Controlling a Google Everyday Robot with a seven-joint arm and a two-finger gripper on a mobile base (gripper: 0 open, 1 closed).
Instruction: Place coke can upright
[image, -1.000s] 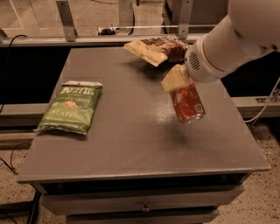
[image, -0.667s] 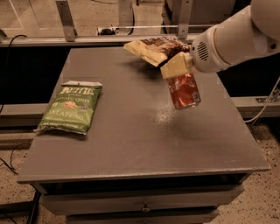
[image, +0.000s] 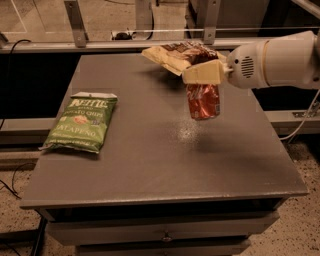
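The coke can (image: 203, 101) is red and hangs nearly upright in the air above the right middle of the grey table (image: 150, 165). My gripper (image: 202, 76) comes in from the right on a white arm (image: 280, 60). Its cream-coloured fingers (image: 202, 73) are shut on the can's top end. The can's lower end is clear of the table top, with its shadow on the surface below.
A green jalapeño chip bag (image: 82, 122) lies flat at the table's left. A tan and brown chip bag (image: 177, 54) lies at the back, just behind the gripper. A metal rail (image: 125, 45) runs behind the table. A drawer front (image: 160, 232) sits under the top.
The arm has lifted and drawn back to the right. The can has swung from a tilt to nearly upright and moved up and toward the table's back.
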